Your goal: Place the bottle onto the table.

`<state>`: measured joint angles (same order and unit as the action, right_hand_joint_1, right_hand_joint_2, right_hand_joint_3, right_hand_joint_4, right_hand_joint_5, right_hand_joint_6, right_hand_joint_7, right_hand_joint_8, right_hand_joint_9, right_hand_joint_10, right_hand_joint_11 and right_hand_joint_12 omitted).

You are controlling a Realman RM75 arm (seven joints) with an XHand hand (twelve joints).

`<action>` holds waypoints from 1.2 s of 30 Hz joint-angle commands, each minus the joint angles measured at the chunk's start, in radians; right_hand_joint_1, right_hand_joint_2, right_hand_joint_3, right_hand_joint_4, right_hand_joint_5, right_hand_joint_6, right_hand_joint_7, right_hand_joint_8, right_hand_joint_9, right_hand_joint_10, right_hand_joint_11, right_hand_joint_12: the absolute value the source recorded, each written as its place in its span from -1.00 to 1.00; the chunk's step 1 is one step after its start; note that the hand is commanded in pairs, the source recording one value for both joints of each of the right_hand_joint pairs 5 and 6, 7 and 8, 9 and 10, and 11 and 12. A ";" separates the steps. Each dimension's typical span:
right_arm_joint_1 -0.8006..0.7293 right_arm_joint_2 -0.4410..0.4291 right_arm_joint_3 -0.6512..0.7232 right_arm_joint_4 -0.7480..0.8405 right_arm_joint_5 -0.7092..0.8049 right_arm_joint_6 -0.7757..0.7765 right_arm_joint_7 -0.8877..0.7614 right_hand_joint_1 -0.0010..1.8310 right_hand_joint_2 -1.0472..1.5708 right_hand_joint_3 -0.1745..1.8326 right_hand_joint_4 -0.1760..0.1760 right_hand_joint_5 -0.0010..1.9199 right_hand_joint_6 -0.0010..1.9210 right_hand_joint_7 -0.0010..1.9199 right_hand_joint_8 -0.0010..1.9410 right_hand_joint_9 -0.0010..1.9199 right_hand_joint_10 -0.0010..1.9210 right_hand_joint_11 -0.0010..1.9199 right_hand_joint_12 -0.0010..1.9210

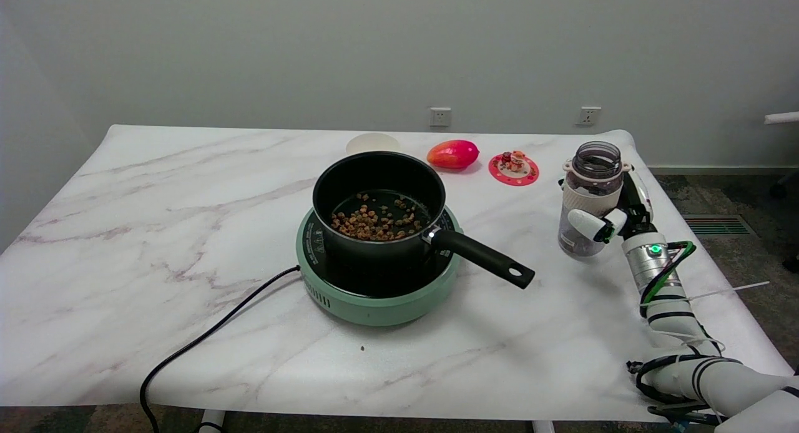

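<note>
The marble-patterned table (156, 233) carries every item in view. At its centre sits a mint-green induction cooker (374, 296), its black power cord (206, 339) running off the near-left edge. A black saucepan (377, 199) stands on the cooker, handle pointing toward the near right, with a thin layer of small brown pieces — possibly nuts or beans — on its floor.

The right arm (674, 321) reaches in from the lower right. Its right hand (615, 218) is wrapped around the bottle (590, 199), one white finger across the near side of the body and the rest behind it.

The bottle is a clear plastic drinking bottle, uncapped, upright, with a pale sleeve around its middle. It is at the table's right side, well apart from the saucepan. Its base appears to rest on, or sit just above, the surface — contact cannot be confirmed from this angle.

Along the far edge lie a red-orange mango-like fruit (453, 153), a pale round lid or dish (372, 143) behind the saucepan, and a small pink coaster (514, 170) with a figurine on it.

Task status, as judged: transport appears complete or nearly so. Remaining: confirm the base is seated, release the fingers, withdraw the hand without tipping the bottle.
</note>
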<state>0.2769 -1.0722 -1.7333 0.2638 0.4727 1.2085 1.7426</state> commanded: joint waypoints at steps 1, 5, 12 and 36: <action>-0.011 0.002 0.017 -0.001 0.002 0.007 -0.012 0.34 -0.66 0.64 0.00 -0.11 -0.11 0.31 0.29 0.09 0.09 -0.17 -0.17; -0.011 0.002 0.020 -0.001 0.002 0.006 -0.012 0.34 -0.66 0.60 0.00 -0.13 -0.13 0.30 0.29 0.09 0.08 -0.17 -0.17; -0.011 0.002 0.024 -0.001 0.002 0.000 -0.011 0.34 -0.66 0.57 0.00 -0.14 -0.14 0.29 0.28 0.08 0.08 -0.17 -0.17; -0.034 0.010 0.051 -0.009 0.027 -0.024 -0.001 0.24 -0.75 0.51 0.00 -0.22 -0.22 0.29 0.28 0.02 0.02 -0.17 -0.17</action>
<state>0.2596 -1.0685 -1.7030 0.2590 0.4912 1.1933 1.7395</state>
